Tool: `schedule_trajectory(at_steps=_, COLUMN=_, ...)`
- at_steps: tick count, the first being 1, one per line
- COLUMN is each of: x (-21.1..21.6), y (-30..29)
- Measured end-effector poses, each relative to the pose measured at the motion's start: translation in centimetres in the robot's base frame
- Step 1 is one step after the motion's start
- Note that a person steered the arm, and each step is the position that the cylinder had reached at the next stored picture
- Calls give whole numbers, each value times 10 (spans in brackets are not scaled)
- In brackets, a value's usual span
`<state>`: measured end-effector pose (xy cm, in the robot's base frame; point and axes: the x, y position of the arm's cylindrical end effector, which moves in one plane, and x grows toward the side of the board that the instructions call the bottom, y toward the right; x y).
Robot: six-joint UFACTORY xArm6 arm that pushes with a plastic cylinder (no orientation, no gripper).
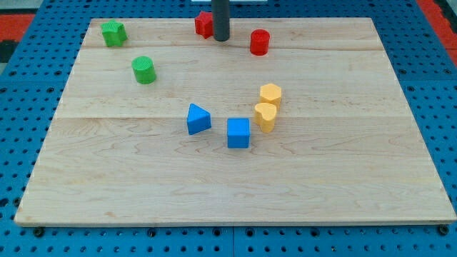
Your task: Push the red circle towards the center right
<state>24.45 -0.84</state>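
One camera view is given. The small red cylindrical circle block [259, 42] is seen near the top edge of the pale wooden board [343, 185], a little right of the middle. No fingers are fitted; the dark rod's tip [221, 39] is set down left of the red circle, apart from it, touching or just beside a red angular block [204, 24]. A rightward push alone could run the circle along the top edge; an off-centre contact could spin it away

Board [357, 86] lies open right of the red circle [259, 42]; yellow blocks [268, 107] sit below.
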Motion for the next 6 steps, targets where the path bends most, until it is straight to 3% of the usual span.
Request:
schedule_trajectory(at_steps=2, x=9, y=89)
schedule_trajectory(at_steps=3, x=60, y=122)
schedule_trajectory(at_steps=4, x=103, y=98)
schedule_trajectory(at_steps=5, x=109, y=36)
schedule_trajectory(at_steps=6, x=116, y=-76)
